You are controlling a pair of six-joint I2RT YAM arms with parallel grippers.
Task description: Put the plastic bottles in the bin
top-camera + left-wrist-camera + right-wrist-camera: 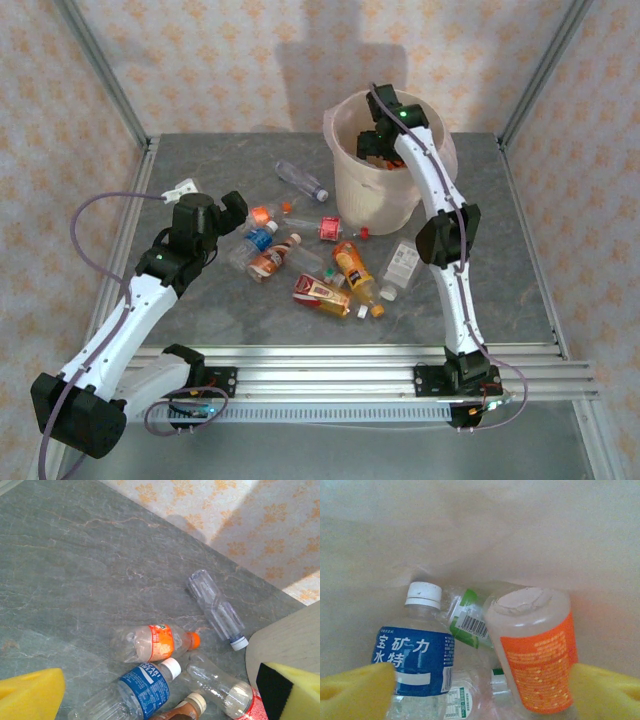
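With the right gripper (pixel 482 690) down in the bin (pixel 365 200) at upper centre, pads apart beside the orange-labelled bottle (pixel 535 650), lift straight up clear of the liner; the left gripper (pixel 160 695), also apart, hovers over mid-table bottles (pixel 352 268).

The worktop (pixel 230 155) is grey with marble veining. The walls (pixel 230 60) are cream with an orange floral print. The bin (pixel 365 205) is beige-white. The blue-labelled bottle (pixel 412 660) has a white cap, and the orange-labelled bottle (pixel 537 655) carries pale lettering.
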